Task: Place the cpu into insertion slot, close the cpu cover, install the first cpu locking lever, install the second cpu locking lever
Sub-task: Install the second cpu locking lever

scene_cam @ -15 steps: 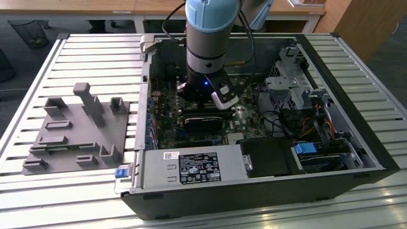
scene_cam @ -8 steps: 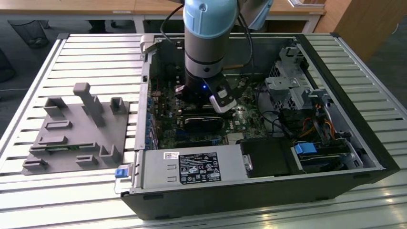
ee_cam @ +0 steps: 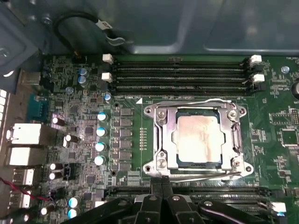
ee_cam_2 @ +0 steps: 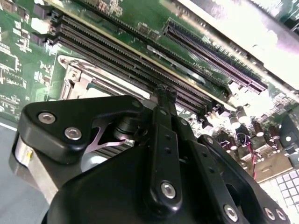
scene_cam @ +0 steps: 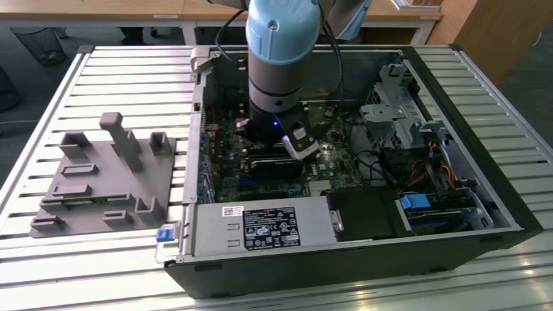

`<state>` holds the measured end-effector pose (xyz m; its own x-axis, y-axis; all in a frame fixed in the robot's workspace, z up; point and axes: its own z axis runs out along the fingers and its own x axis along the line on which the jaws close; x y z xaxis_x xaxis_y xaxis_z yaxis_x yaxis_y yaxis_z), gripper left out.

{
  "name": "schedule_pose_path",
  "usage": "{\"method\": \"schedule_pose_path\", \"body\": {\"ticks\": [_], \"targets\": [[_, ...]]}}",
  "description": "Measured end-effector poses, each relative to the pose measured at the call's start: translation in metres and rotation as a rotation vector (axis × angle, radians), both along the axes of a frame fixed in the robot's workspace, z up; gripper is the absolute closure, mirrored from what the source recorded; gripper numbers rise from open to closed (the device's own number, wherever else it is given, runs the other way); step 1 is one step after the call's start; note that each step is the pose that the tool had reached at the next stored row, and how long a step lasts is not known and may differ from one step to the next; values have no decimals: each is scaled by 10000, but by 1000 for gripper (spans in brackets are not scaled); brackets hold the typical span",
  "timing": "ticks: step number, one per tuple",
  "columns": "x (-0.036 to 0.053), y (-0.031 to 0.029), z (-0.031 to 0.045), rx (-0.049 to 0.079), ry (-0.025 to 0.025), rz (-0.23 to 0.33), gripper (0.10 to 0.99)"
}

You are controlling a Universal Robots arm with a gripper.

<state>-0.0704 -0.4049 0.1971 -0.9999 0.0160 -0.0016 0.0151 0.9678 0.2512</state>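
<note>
- Exterior view: the arm is seen reaching down into the open computer case (scene_cam: 484, 194), which lies on the slatted counter (scene_cam: 103, 58). The end effector (scene_cam: 298, 148) hangs low over the motherboard (scene_cam: 341, 165), near the middle of the board. A grey fixture block (scene_cam: 103, 178) stands on the counter toward the exterior view's left, well apart from the case.
- Second wrist view: the end effector (ee_cam_2: 167, 90) is seen with its two black fingers (ee_cam_2: 161, 100) pressed together, nothing between them, tips poised just above the memory slots (ee_cam_2: 117, 51) at the socket's edge. Part of the metal socket frame (ee_cam_2: 77, 79) shows beside the linkage.
- First wrist view: the cpu (ee_cam: 197, 138) is seen lying flat in the insertion slot (ee_cam: 187, 163), its pale metal top showing through the window of the cpu cover (ee_cam: 164, 135), which is folded down over it. Thin wire levers (ee_cam: 205, 175) run along the frame's edges; whether they are hooked cannot be told. The clenched fingertips (ee_cam: 162, 179) sit just beside the near edge of the frame.
- Handling, as judged: the chip is light, stiff and fragile on its contact side, best taken by its edges; the cover is thin sheet metal on a hinge; the levers are springy wire, best pushed at their free ends, and likely to slip off smooth fingers.
</note>
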Motion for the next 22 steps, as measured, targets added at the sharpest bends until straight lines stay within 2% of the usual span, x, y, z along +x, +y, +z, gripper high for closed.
{"method": "schedule_pose_path", "body": {"ticks": [4,13,16,22], "targets": [[-27,0,-25,191,0,-1,969],[-66,24,-77,388,0,-1,969],[-88,56,-88,412,0,-1,969],[-108,60,-76,420,-5,1,969]]}}
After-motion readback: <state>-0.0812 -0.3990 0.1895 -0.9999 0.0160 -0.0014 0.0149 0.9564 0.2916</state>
